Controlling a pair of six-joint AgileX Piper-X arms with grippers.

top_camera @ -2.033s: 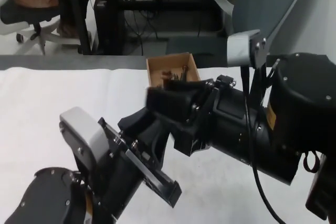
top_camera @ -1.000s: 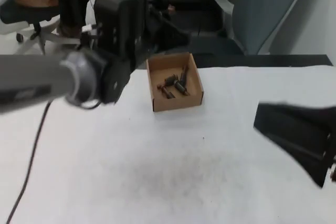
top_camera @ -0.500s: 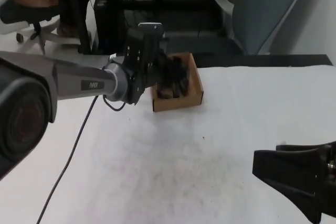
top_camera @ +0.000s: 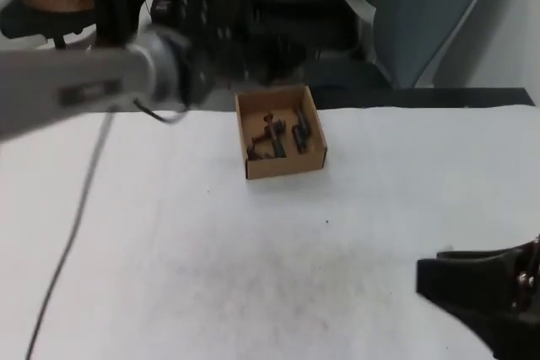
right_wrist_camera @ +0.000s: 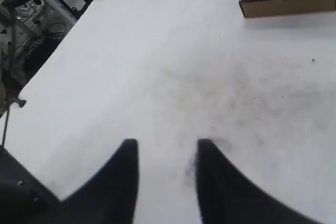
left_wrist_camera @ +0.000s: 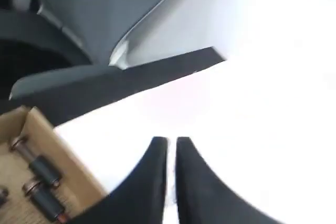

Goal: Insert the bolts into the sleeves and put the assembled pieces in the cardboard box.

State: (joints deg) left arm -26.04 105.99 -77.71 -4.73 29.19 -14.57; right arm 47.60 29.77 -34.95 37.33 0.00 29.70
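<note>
The left arm [top_camera: 84,90] is seen stretched from the left edge across the far side of the bench [top_camera: 152,276]. Its far end is blurred, so its height over the surface cannot be judged. The left gripper [left_wrist_camera: 171,141] is held with its fingers drawn almost together, only a thin slit being left between them, and nothing is gripped. It is placed near one corner of the box [top_camera: 283,164], over the white bench.

The box is set at the middle of the bench, toward the far edge, with its top open. Several dark pieces [top_camera: 278,134] are laid inside it on its floor; bolts appear to be seated in sleeves, though this is not clearly shown.

At the near right, the right gripper [right_wrist_camera: 167,142] is held low over the bare bench, well apart from the box. Its fingers are only partly open, and nothing is held between them.
</note>
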